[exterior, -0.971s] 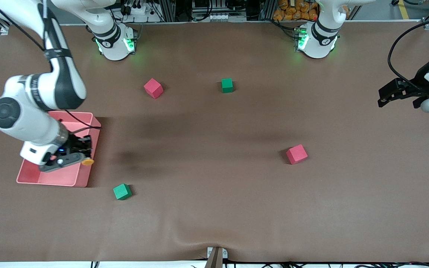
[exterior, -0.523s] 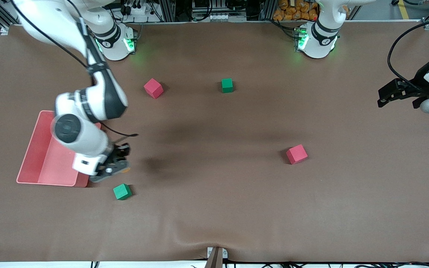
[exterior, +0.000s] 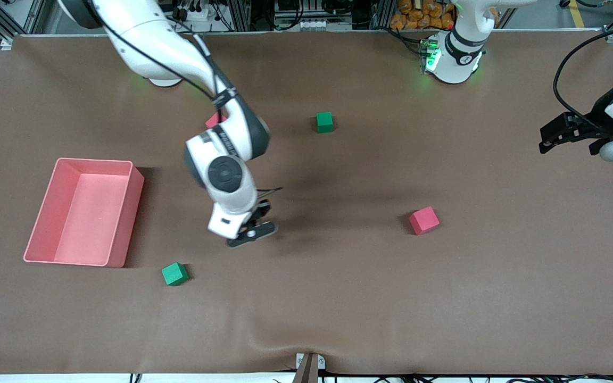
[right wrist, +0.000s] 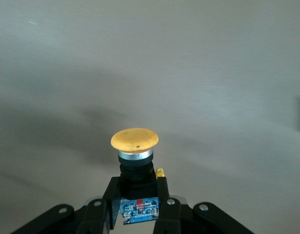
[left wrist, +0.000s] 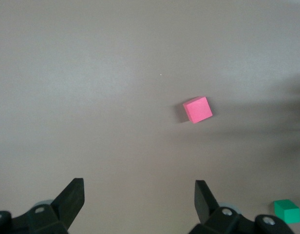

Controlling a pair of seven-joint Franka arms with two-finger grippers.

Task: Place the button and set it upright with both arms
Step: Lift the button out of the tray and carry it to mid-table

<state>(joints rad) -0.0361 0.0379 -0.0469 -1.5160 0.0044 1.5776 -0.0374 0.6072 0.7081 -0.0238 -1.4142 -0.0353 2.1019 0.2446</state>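
My right gripper (exterior: 252, 230) is shut on the button and holds it over the bare table near the middle. In the right wrist view the button (right wrist: 135, 146) shows its round orange cap, a silver ring and a black body, with the fingers (right wrist: 112, 195) clamped on the body's two sides. In the front view the button is hidden by the hand. My left gripper (exterior: 551, 139) waits, open and empty, above the left arm's end of the table. In the left wrist view its jaws (left wrist: 139, 187) stand wide apart with a red cube and a green cube in view.
A pink bin (exterior: 125, 213) stands empty at the right arm's end. A green cube (exterior: 174, 274) lies near it. A red cube (exterior: 424, 220) and a green cube (exterior: 324, 122) lie mid-table. Another red cube (exterior: 212, 119) is partly hidden by the right arm.
My right arm has carried the button out of the pink bin, past the green cube, to the middle of the table. The left arm has not moved.
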